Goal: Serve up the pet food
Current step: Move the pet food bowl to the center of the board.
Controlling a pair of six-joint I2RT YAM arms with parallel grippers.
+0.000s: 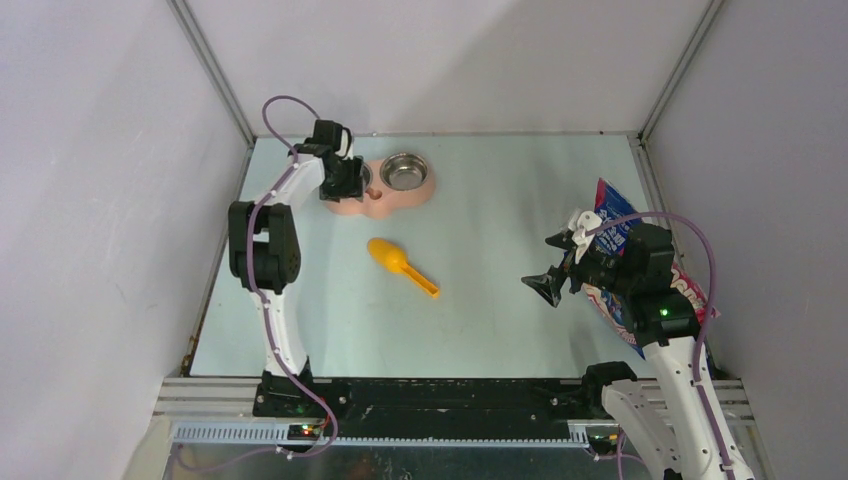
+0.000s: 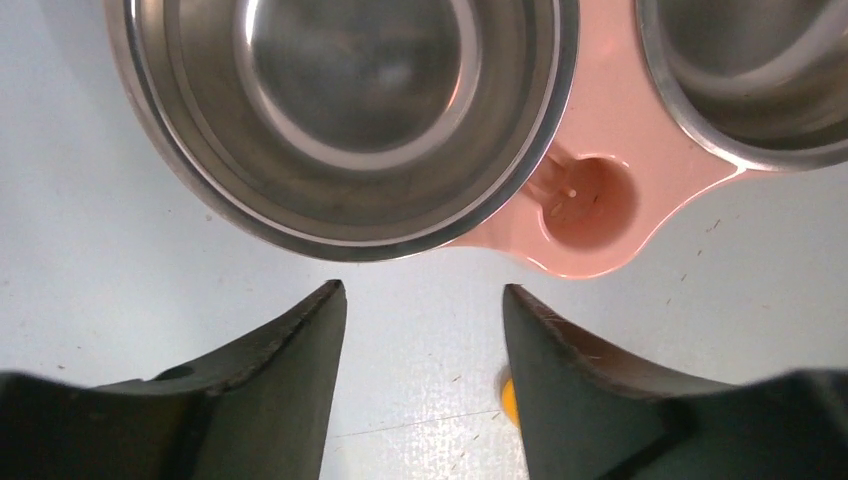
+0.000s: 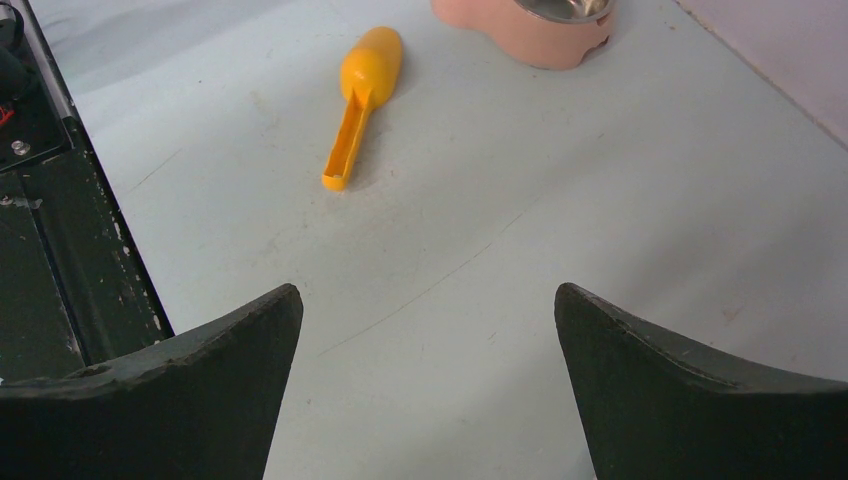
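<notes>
No pet food pellets show; only their blue, pink and white bag point(image 1: 612, 222) is in view, lying at the table's right edge, partly under my right arm. A pink twin-bowl feeder point(image 1: 383, 203) stands at the back, both of its steel bowls point(image 2: 340, 110) point(image 2: 760, 80) empty. My left gripper point(image 1: 346, 180) point(image 2: 423, 300) hovers open just in front of the left bowl, nothing between its fingers point(image 2: 290, 380). A yellow scoop point(image 1: 400, 266) point(image 3: 365, 80) lies mid-table. My right gripper point(image 1: 547, 263) point(image 3: 428, 300) stands wide open over bare table, left of the bag, facing the scoop.
Grey enclosure walls point(image 1: 120, 200) close in the table on the left, back and right. A black rail point(image 3: 50, 250) with the arm bases runs along the near edge. The feeder point(image 3: 540, 35) has a small round socket point(image 2: 585, 205) at its front.
</notes>
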